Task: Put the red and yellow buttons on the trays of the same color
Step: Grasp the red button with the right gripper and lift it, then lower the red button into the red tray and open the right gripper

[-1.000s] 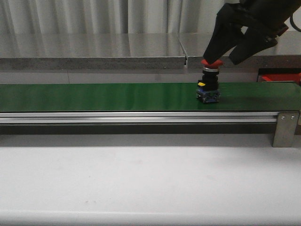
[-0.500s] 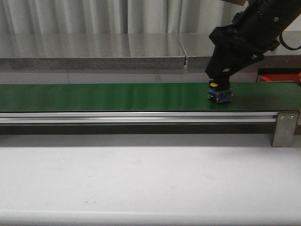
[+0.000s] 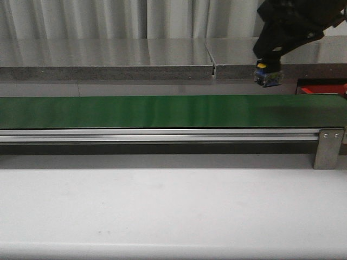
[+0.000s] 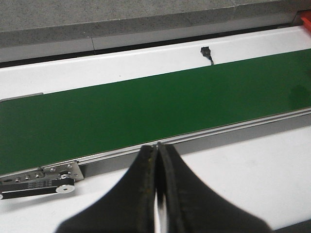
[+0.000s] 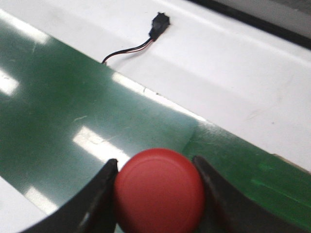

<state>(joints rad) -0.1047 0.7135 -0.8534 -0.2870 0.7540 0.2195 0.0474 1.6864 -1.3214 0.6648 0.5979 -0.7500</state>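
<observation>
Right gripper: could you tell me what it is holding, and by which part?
The right gripper holds the red button by its round red cap, one finger on each side.

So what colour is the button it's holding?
Red button, clearest in the right wrist view.

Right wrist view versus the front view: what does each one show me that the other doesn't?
Only the right wrist view shows the red button cap, clamped between the right gripper fingers, and a small black plug with a wire on the white surface. Only the front view shows the button's blue and yellow base hanging clear above the belt, a red tray edge at far right, and the belt's metal rail. Both show the green conveyor belt.
</observation>
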